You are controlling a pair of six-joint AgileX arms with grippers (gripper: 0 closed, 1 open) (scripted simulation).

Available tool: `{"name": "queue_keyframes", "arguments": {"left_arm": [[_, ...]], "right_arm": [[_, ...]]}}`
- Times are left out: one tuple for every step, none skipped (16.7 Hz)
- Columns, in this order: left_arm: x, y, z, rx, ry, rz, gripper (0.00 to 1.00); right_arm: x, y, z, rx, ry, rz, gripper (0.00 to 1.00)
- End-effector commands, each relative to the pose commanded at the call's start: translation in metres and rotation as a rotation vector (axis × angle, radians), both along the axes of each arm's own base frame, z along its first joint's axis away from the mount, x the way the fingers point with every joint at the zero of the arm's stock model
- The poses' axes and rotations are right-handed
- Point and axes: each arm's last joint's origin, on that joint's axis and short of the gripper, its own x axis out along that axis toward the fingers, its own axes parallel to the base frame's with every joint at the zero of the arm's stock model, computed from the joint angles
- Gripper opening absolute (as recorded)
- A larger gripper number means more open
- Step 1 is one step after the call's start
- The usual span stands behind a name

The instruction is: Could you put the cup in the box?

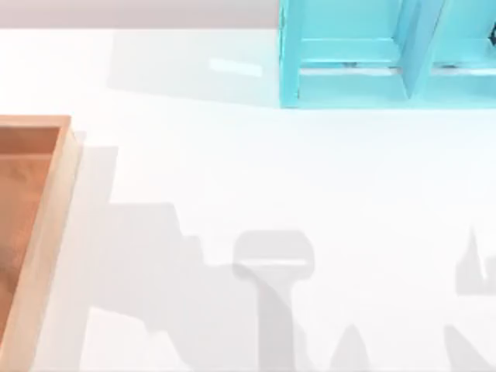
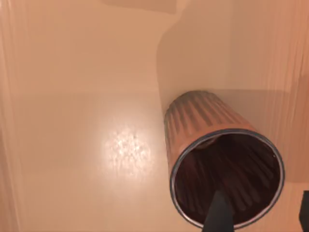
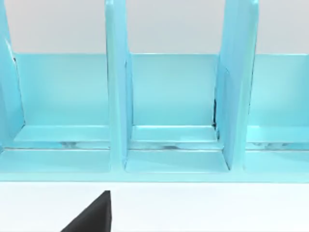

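Dark fingertip of the left gripper reaches into the mouth of the cup, a second dark tip sits outside the rim, so the jaws appear to be open around the cup's wall, cup resting on the orange-brown floor of the box. From above, the box lies at the tabletop's left edge, with grey arm shadows on the white surface beside it. Far right, the turquoise shelf unit stands at the back; right wrist view faces its compartments with one dark fingertip visible, jaw state: cannot tell.
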Motion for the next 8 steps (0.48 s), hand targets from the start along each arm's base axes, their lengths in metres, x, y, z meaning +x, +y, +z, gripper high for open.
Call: {"name": "queue_keyframes", "arguments": {"left_arm": [[0.0000, 0.0000, 0.0000, 0.000, 0.000, 0.000, 0.68], [0.0000, 0.0000, 0.0000, 0.000, 0.000, 0.000, 0.75], [0.0000, 0.0000, 0.0000, 0.000, 0.000, 0.000, 0.83], [0.0000, 0.0000, 0.0000, 0.000, 0.000, 0.000, 0.90], [0.0000, 0.0000, 0.0000, 0.000, 0.000, 0.000, 0.98], [0.0000, 0.0000, 0.0000, 0.000, 0.000, 0.000, 1.00], [0.0000, 0.0000, 0.0000, 0.000, 0.000, 0.000, 1.00], [0.0000, 0.0000, 0.0000, 0.000, 0.000, 0.000, 1.00]], "right_arm": [[0.0000, 0.0000, 0.0000, 0.000, 0.000, 0.000, 1.00], [0.0000, 0.0000, 0.0000, 0.000, 0.000, 0.000, 1.00], [0.0000, 0.0000, 0.0000, 0.000, 0.000, 0.000, 1.00], [0.0000, 0.0000, 0.0000, 0.000, 0.000, 0.000, 1.00], [0.0000, 0.0000, 0.0000, 0.000, 0.000, 0.000, 1.00], [0.0000, 0.0000, 0.0000, 0.000, 0.000, 0.000, 1.00], [0.0000, 0.0000, 0.0000, 0.000, 0.000, 0.000, 1.00], [0.0000, 0.0000, 0.0000, 0.000, 0.000, 0.000, 1.00]]}}
